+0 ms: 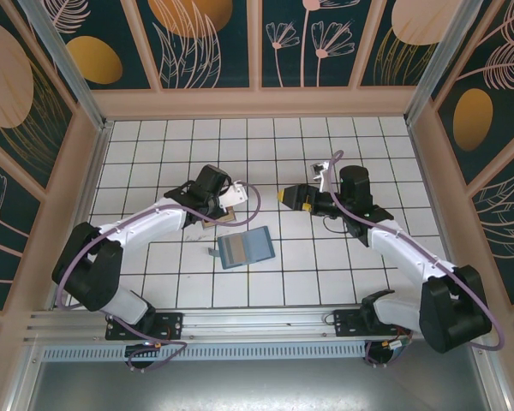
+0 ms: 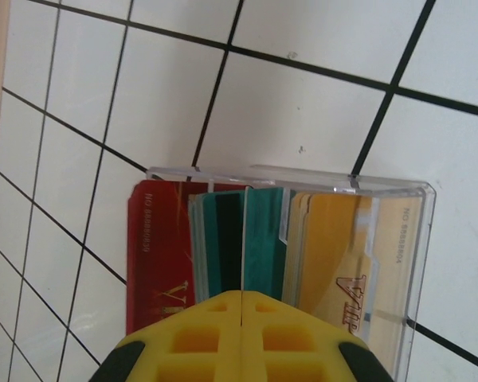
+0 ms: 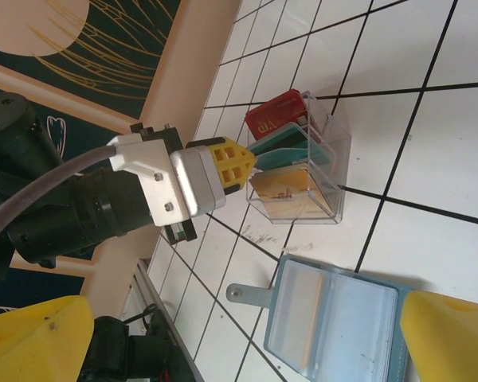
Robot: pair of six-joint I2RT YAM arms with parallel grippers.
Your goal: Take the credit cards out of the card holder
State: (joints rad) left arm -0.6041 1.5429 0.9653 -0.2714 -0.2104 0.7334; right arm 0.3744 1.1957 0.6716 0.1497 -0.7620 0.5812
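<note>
Gripping a thin teal-green plastic card [image 3: 279, 145] by one end, the left gripper [image 2: 243, 306] has its yellow fingers pressed flat together on it. The card's free end reaches into a clear rectangular plastic box [image 2: 303, 172], between a red plastic card [image 2: 155, 255] and a tan-gold plastic card [image 2: 334, 255] stored on edge. The box sits left of the tabletop's centre.

The right gripper [image 1: 287, 197] hangs right of centre, fingers spread wide, nothing between them.

The slate-blue folding card holder [image 1: 246, 248] lies unfolded and flat near the middle of the tabletop, toward its near edge and apart from the box. From the left gripper it lies nearward and slightly right; from the right gripper, nearward and left. Its long axis runs roughly parallel to the near edge, slightly skewed, with the closing tab pointing toward the left edge. The left gripper appears somewhat nearer but is occupied; the right is free. Whether a card remains behind the holder's clear pockets cannot be told.

The white tiled tabletop [image 1: 325, 282] is flat and hard, with dark grout lines. Dark teal wall panels with gold leaf motifs [image 1: 197, 34] enclose three sides. An aluminium rail [image 1: 240, 318] runs along the near edge.
</note>
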